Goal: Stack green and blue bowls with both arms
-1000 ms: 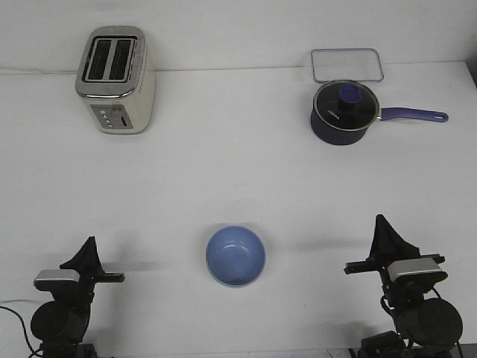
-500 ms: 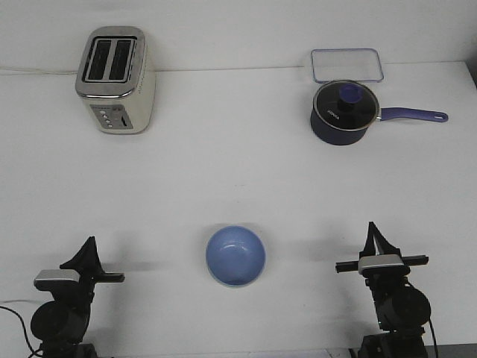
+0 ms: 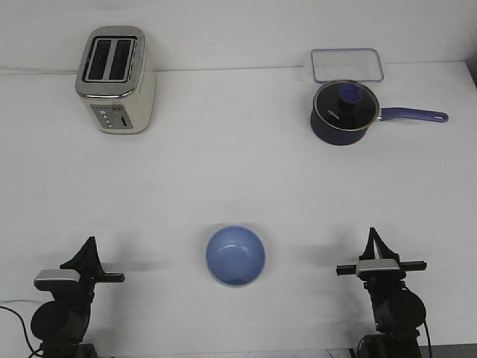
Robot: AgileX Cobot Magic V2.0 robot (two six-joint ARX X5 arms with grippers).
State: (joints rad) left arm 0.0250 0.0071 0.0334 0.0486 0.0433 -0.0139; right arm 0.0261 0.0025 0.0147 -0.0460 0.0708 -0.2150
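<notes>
The blue bowl [image 3: 235, 255] sits upright on the white table at the front centre. A thin pale edge shows under its near rim; I cannot tell whether that is the green bowl, which shows nowhere else. My left gripper [image 3: 90, 240] rests at the front left, well to the left of the bowl, fingers pointing up with no gap between them, empty. My right gripper [image 3: 371, 233] rests at the front right, well to the right of the bowl, fingers together at the middle of its crossbar, empty.
A cream and silver toaster [image 3: 115, 79] stands at the back left. A dark navy saucepan [image 3: 343, 113] with a lid and a handle pointing right stands at the back right, with a clear rectangular lid [image 3: 347, 65] behind it.
My right gripper has turned, shifted a little left and settled lower at the front right. The left gripper and the blue bowl have not moved.
</notes>
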